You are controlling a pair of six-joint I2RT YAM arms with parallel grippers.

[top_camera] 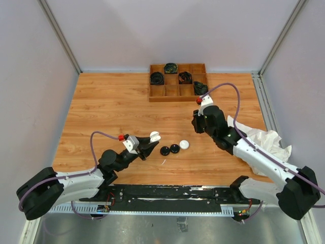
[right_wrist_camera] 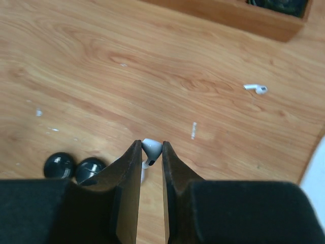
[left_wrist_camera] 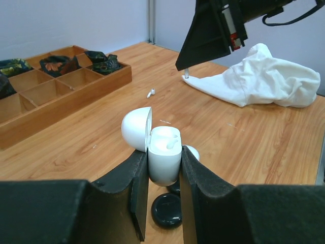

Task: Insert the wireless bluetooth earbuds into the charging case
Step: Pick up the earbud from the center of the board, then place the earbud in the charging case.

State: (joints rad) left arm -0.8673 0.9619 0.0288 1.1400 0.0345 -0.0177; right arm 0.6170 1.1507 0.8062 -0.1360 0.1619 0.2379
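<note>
Your right gripper [right_wrist_camera: 151, 155] had its jaws almost shut on a small white stemmed earbud [right_wrist_camera: 151, 147], pinching its rounded head with the stem hanging down, well apart from the case. Your left gripper [top_camera: 147, 146] was clamped on the rounded white plastic charging case [left_wrist_camera: 165, 155], upright with its domed lid [left_wrist_camera: 137, 128] swung open. Something white seemed to sit in one well, but that was not clear.

By my reading the pickup was done, and the carry across and the seating were left. A second white earbud [right_wrist_camera: 255, 88] lay loose on the wood-grain table [top_camera: 101, 112], also to be fetched.

Two glossy black round pucks [right_wrist_camera: 59, 165] and a white round puck [top_camera: 184, 144] lay just beside the case. The compartmented wooden tray [top_camera: 177, 95] and the crumpled white cloth [left_wrist_camera: 259, 76] were off to the sides. Nothing blocked the path between the grippers.
</note>
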